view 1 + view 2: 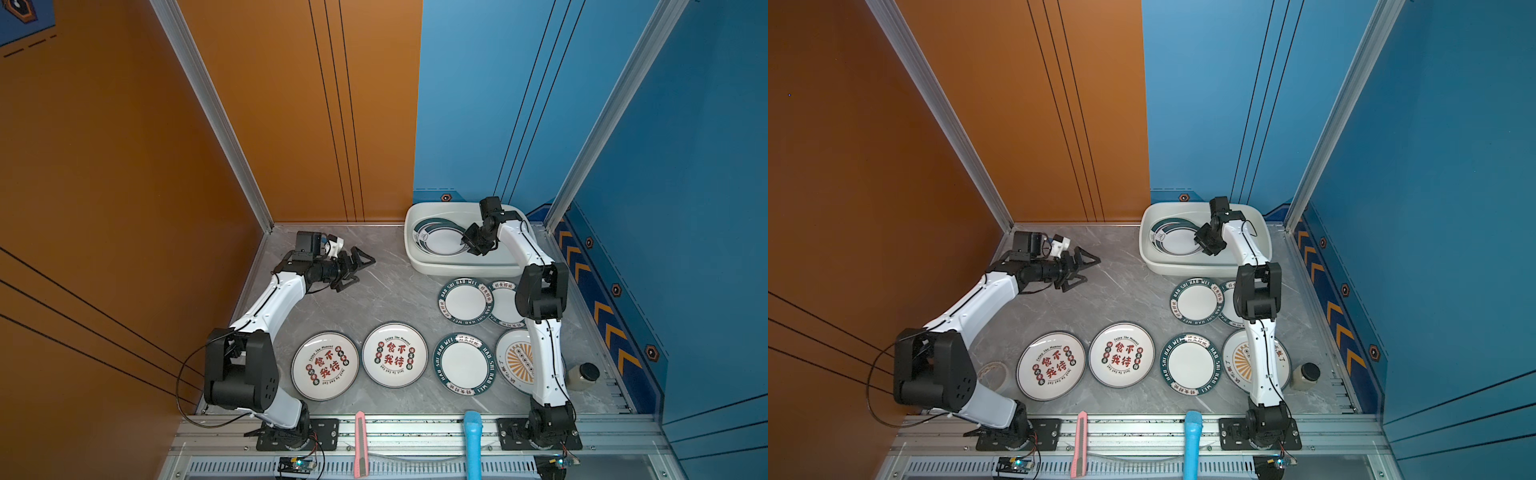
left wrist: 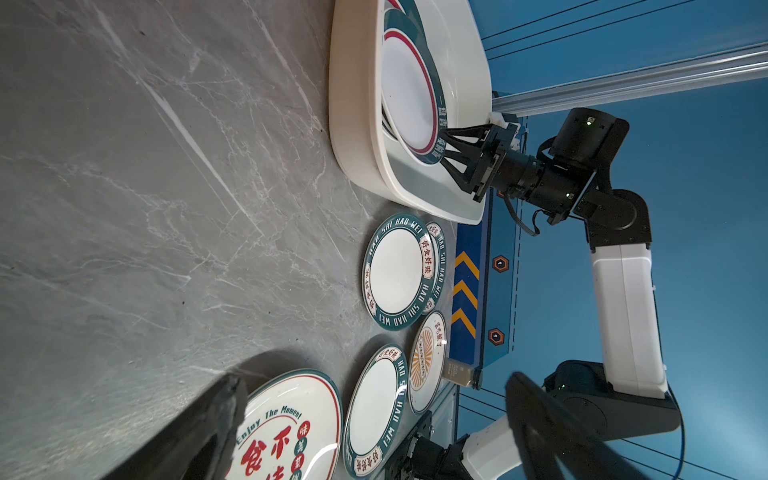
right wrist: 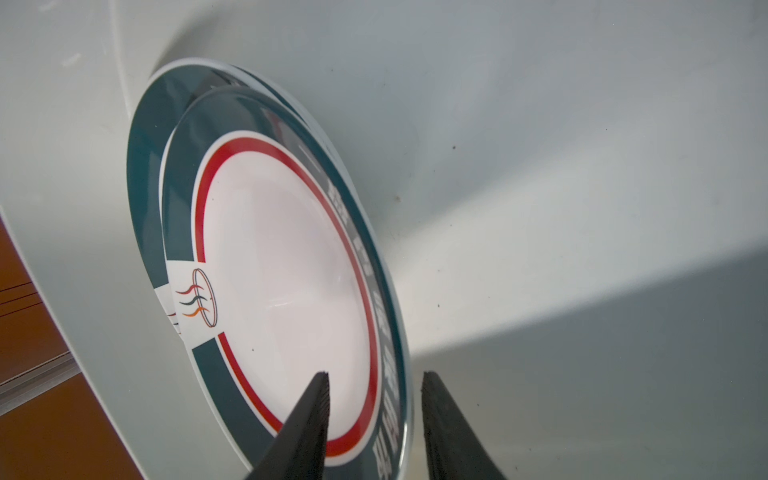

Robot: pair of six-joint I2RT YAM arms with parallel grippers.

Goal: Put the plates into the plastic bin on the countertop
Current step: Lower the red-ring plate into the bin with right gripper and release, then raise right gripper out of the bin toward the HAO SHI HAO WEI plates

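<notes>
The right tool (image 1: 465, 242) hangs inside the white bin (image 1: 457, 269) at the back right of the surface (image 1: 386, 291). Its fingers (image 3: 307, 424) are parted on either side of the near rim of the top plate (image 1: 441, 243). The right wrist view shows a gap beside each finger, so the plate looks free of any grip. It lies on at least one other green-rimmed plate, toward the bin's left end (how many lie beneath cannot be told).

From this tool the remaining work lies back toward the robot's base. An overlapping pair of green-rimmed plates (image 1: 465, 301) sits just in front of the bin's near wall, partly under the right arm's elbow. Nearer the base is a row of four, with the single green-rimmed plate (image 1: 464, 363) and the sunburst plate (image 1: 515, 361) on the right arm's side.

The left tool (image 1: 365, 271), spread wide over bare surface, is nearer the two red-lettered plates (image 1: 325, 365). For the overlapping pair the right arm looks the closer one; it would need to rise clear of the bin's wall, then draw back.
</notes>
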